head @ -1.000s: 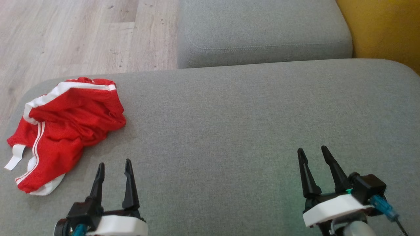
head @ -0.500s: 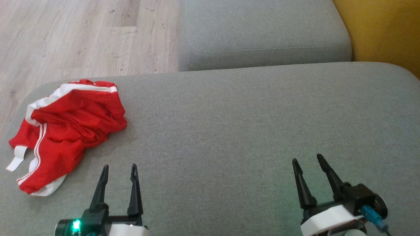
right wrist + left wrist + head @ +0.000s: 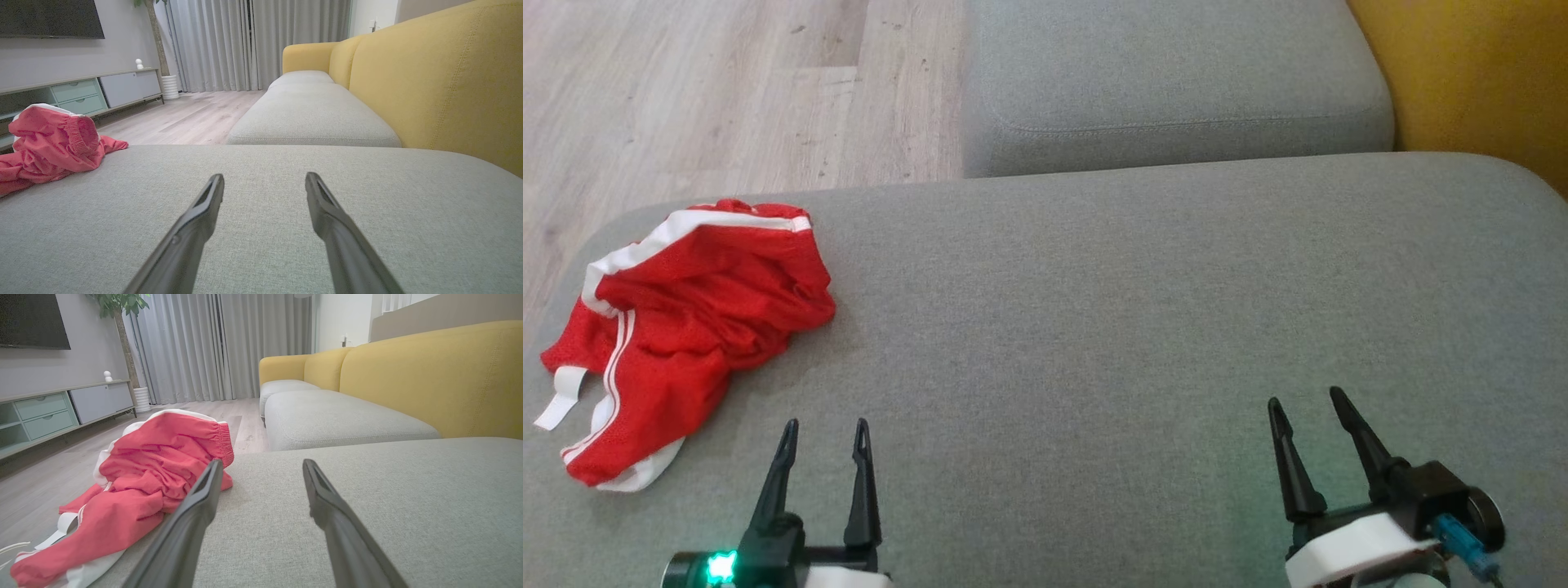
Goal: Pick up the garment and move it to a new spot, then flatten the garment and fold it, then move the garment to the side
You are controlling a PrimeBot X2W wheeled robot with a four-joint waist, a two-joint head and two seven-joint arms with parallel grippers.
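Red shorts point(image 3: 686, 327): crumpled heap with white side stripes, on the left end of the grey seat cushion point(image 3: 1094, 310), white hem close to the cushion's left edge. They are bunched with the waistband rolled over, so I judge the pick-up not yet begun.

Left gripper point(image 3: 826, 423): jaws spread wide, holding nothing, low over the cushion's near edge. The shorts lie just left of and beyond its fingertips, near but apart. In the left wrist view one finger overlaps the heap's right fringe, with no contact evident. This is likely the arm for the first grasp.

Right gripper point(image 3: 1305, 397): equally wide and empty, well apart from the shorts. Bare cushion lies ahead of it, probably the new spot.
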